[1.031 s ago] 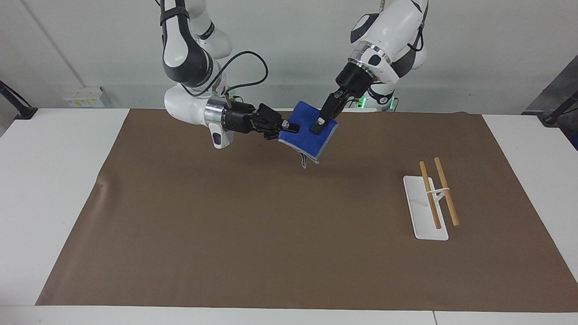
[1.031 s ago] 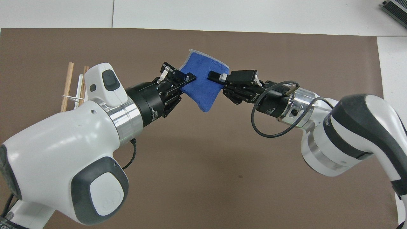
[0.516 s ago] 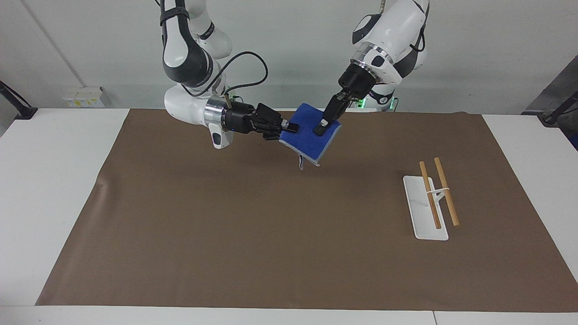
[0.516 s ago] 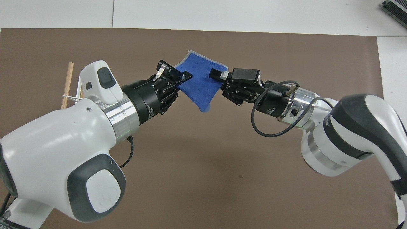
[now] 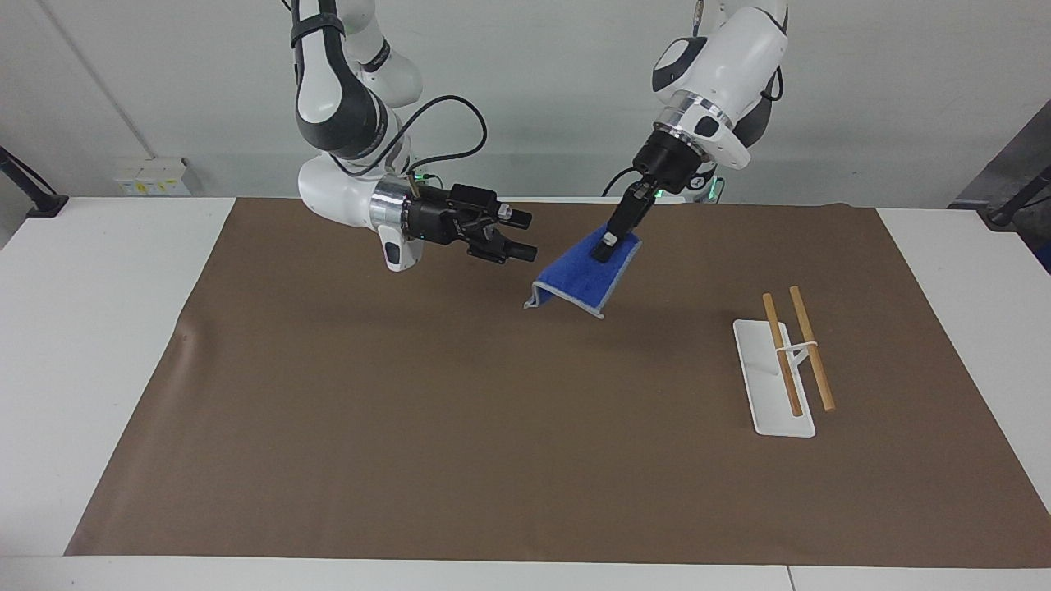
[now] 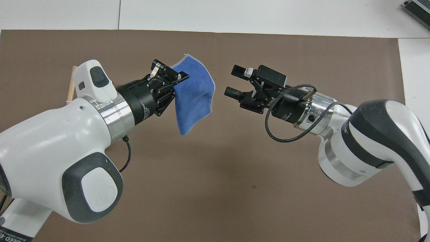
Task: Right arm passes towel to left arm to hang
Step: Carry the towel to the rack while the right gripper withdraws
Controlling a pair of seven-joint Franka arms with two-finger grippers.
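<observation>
A bright-blue towel point(image 5: 585, 275) hangs in mid-air at upper centre of the facing view, pinched along one edge by the fingers of the left gripper point(image 5: 606, 245), which angles down from the left arm point(image 5: 722, 57) at the upper right of that frame. The cloth droops from the grip, its pale-stitched lower edge folded over above the brown mat point(image 5: 525, 427). Just beside it, toward frame left, the right gripper point(image 5: 525, 236) points at the towel with its fingers spread wide and nothing between them; a clear gap separates them from the cloth. The right arm point(image 5: 345, 107) enters from the upper left, a black cable point(image 5: 460, 123) looping off its wrist.

In the overhead view the same pair face each other across the middle of the frame, the left gripper point(image 6: 176, 76) clamped on the towel point(image 6: 195, 94), the right gripper point(image 6: 235, 82) spread.

At the right of the facing view, well apart from the towel, a white rack point(image 5: 773, 377) carrying two wooden rods point(image 5: 811, 348) stands on the mat, with nothing between it and the grippers. The mat covers most of a white surface point(image 5: 98, 345); a pale wall point(image 5: 534, 82) with a socket strip point(image 5: 152, 176) closes the room at the top of the frame.
</observation>
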